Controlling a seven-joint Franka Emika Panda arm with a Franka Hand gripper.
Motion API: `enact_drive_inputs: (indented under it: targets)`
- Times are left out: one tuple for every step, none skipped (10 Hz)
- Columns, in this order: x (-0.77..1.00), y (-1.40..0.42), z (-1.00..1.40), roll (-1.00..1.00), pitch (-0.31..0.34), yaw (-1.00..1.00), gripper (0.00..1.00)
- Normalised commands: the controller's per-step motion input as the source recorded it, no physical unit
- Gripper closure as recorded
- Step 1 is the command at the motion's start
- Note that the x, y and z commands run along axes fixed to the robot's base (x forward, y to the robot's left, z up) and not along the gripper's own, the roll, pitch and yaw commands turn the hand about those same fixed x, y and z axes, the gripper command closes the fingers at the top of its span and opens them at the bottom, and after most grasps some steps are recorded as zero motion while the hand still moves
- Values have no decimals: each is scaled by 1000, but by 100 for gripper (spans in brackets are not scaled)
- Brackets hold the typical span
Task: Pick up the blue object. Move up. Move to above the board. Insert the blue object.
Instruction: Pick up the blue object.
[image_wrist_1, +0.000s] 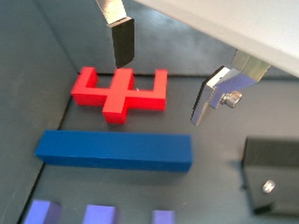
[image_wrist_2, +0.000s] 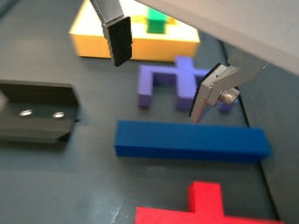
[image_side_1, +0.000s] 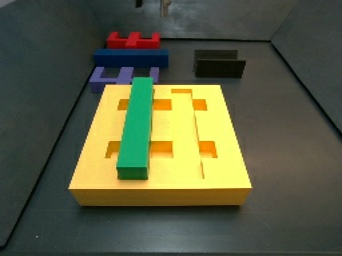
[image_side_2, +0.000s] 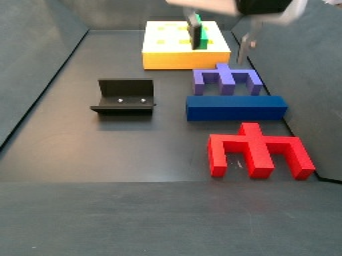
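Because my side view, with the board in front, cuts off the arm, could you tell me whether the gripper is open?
Observer: Yes. In both wrist views the gripper is open, with nothing between its fingers.
Operator: Thank you. Is it touching the blue bar?
Observer: No. It hangs above the blue bar, clear of it.
Operator: Does the red piece behind the bar touch it?
Observer: No. A side view shows bare floor between the red piece and the bar.
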Motion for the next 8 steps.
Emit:
enact_drive_inputs:
  targets:
    - [-229, 3, -626, 0, -50, -991, 0]
    - [-217, 3, -597, 0, -43, -1000, 0]
    - [-211, 3, -586, 0, -39, -1000, 0]
    - [-171, 0, -549, 0, -24, -1000, 0]
    - [-129, 0, -554, 0, -7, -1000, 0]
    - [-117, 0, -497, 0, 0, -1000, 0]
    - [-123, 0, -440, 0, 0, -1000, 0]
    - [-160, 0, -389, 0, 0, -980, 0]
